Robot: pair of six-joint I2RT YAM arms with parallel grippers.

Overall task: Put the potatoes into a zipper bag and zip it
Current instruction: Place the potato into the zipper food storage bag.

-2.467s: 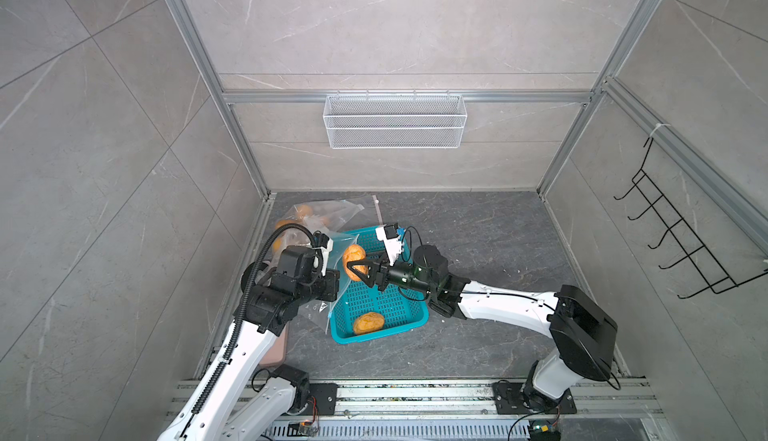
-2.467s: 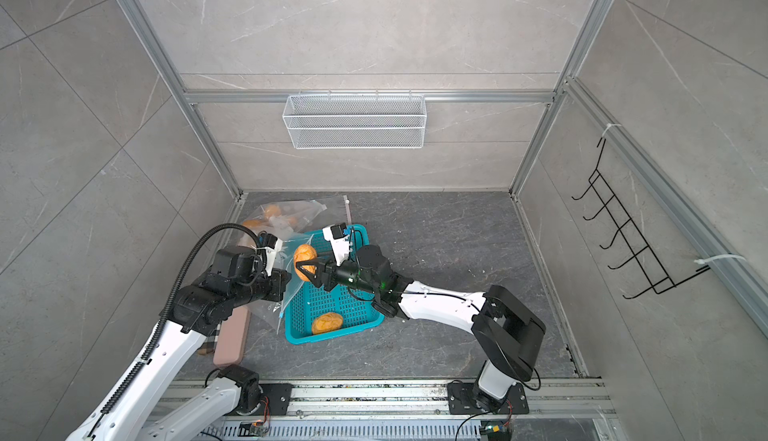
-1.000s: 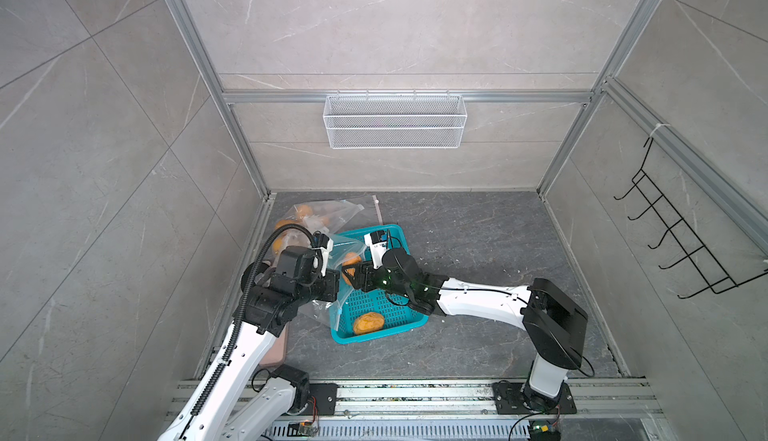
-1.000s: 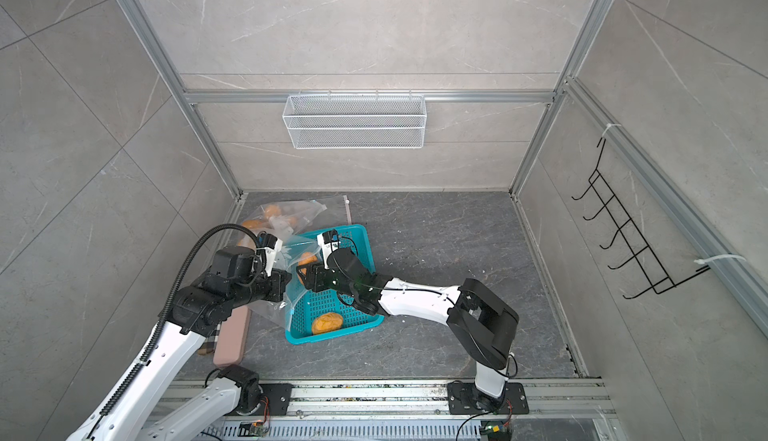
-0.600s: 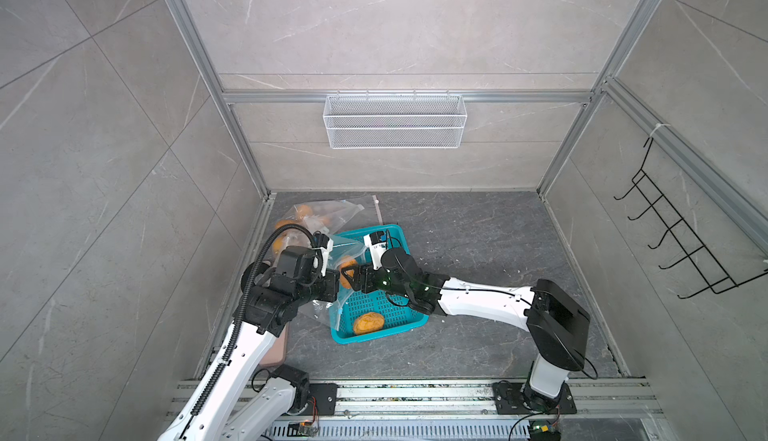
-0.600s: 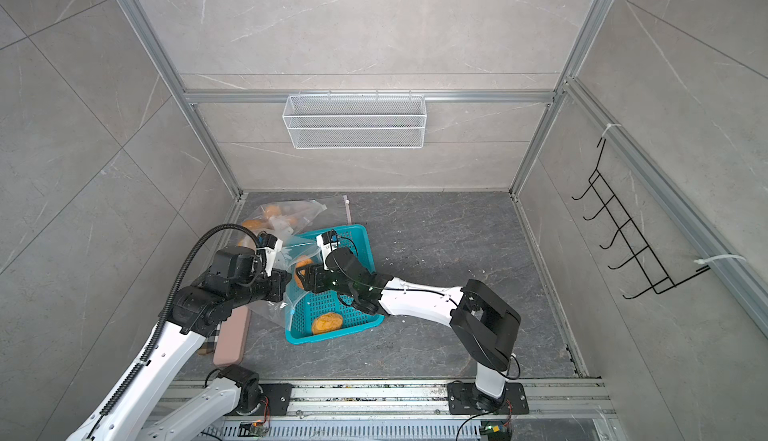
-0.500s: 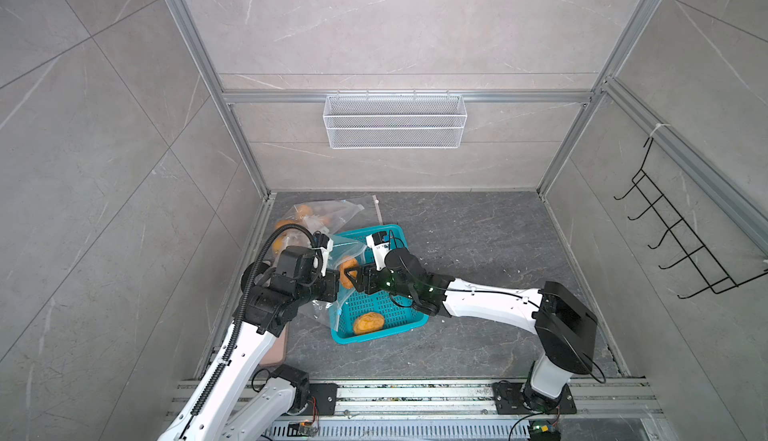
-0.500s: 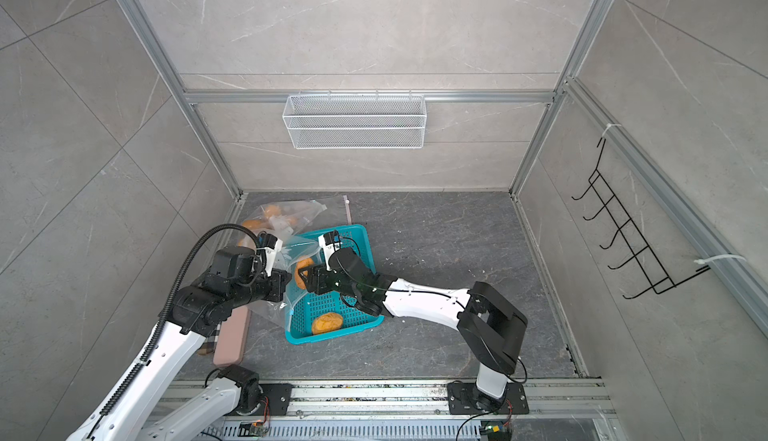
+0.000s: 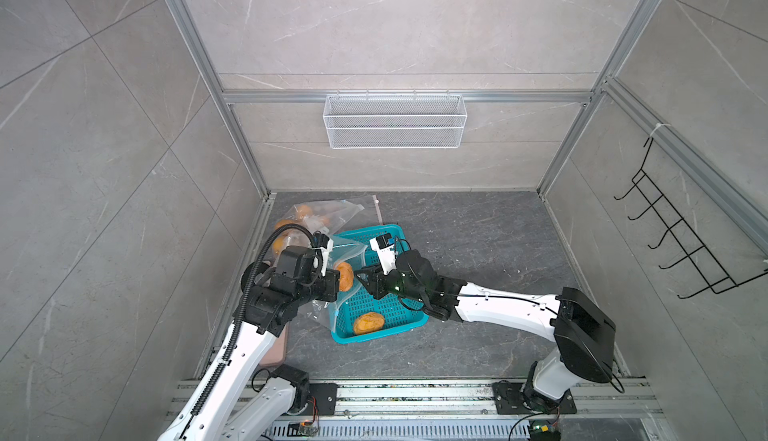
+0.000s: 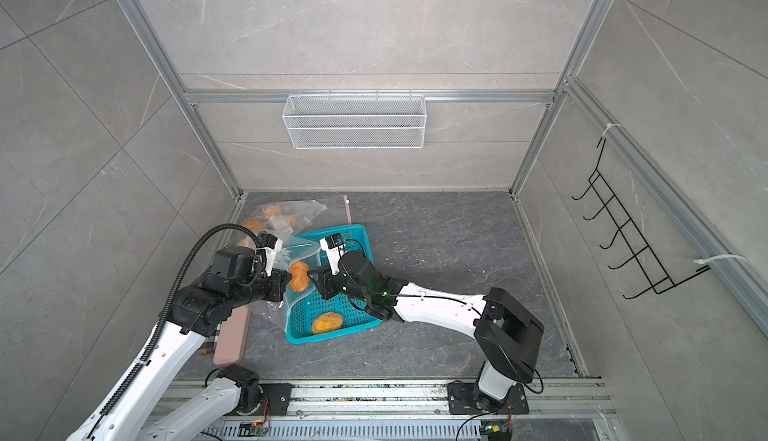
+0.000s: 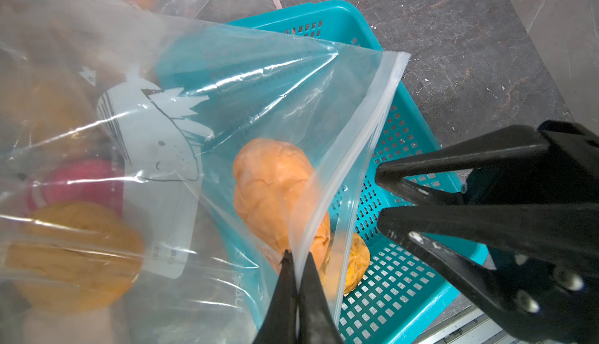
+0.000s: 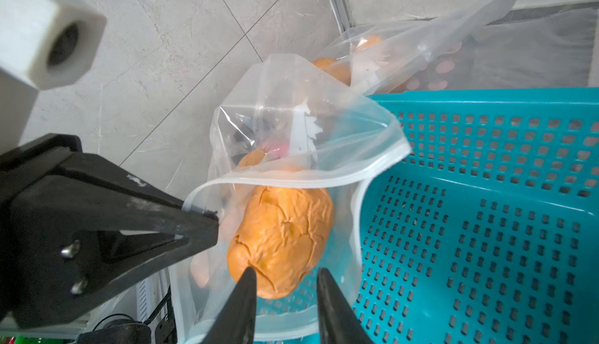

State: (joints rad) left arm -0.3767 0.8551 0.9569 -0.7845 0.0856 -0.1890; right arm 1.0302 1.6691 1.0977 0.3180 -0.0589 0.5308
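Potatoes are spread over several containers: one potato [image 12: 282, 238] lies just inside the mouth of the clear zipper bag [image 11: 227, 76], another potato [image 11: 74, 254] rests deeper in it, and a third potato [image 9: 368, 322] lies alone in the teal basket [image 9: 376, 335] on the dark table [image 9: 478, 231]. The bag's open mouth hangs over the basket's left side. The left arm comes up from the near left, and the left end effector [image 11: 296, 258] is pressed together on the bag's zip rim, holding the mouth open. The right arm stretches low across the basket from the near right. The right end effector [image 11: 377, 196] points into the mouth with its fingers spread, tips just outside the rim, gripping nothing; the rim stands between them and the nearest potato. Behind, near the back left corner, a second bag [image 9: 328, 210] with more potatoes lies on the table. A pink block [image 10: 232, 335] lies beside the left arm. A wire shelf [image 9: 395, 121] hangs on the back wall and a hook rack [image 9: 673, 243] on the right wall, both well apart.
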